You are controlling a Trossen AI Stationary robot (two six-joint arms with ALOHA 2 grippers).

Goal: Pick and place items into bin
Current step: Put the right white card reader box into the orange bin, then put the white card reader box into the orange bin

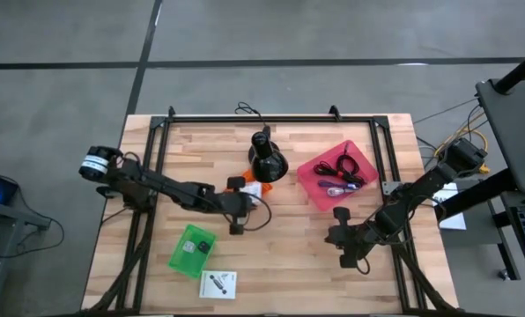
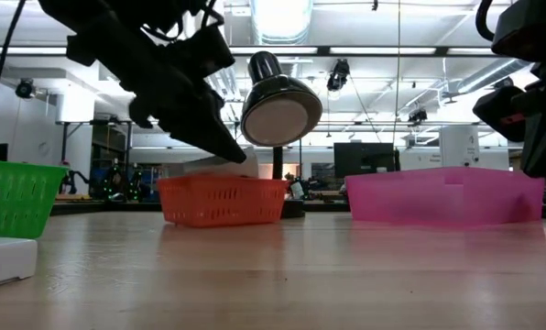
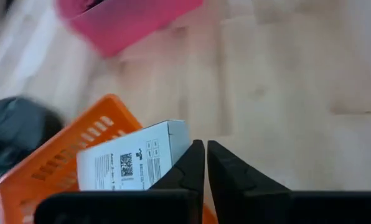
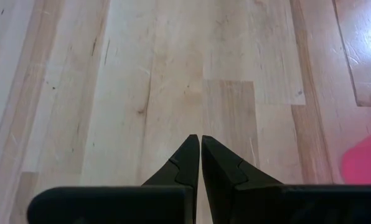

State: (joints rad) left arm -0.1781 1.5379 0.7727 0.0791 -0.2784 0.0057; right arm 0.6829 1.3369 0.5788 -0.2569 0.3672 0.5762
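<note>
With the white box (image 3: pixel 136 160) lying in the orange bin (image 3: pixel 55 162) near the desk's middle, the left gripper (image 3: pixel 205 163), closed and empty beside it, should lift straight clear, while the right gripper (image 4: pixel 200 160) waits shut toward the right edge.

Light is even and fairly bright from overhead. In the high view the wooden counter (image 1: pixel 298 255) shows soft, short shadows under the arms and no hard glare. In the low view the long ceiling lights (image 2: pixel 282 18) burn out to white, and the arms near the lens stand as dark, backlit shapes; the near counter surface is soft, out of focus. The left wrist view is smeared with motion blur, the pink bin (image 3: pixel 123 22) and orange basket (image 3: pixel 55 162) hazy. The right wrist view is sharper, with pale sheen on the wood.
</note>
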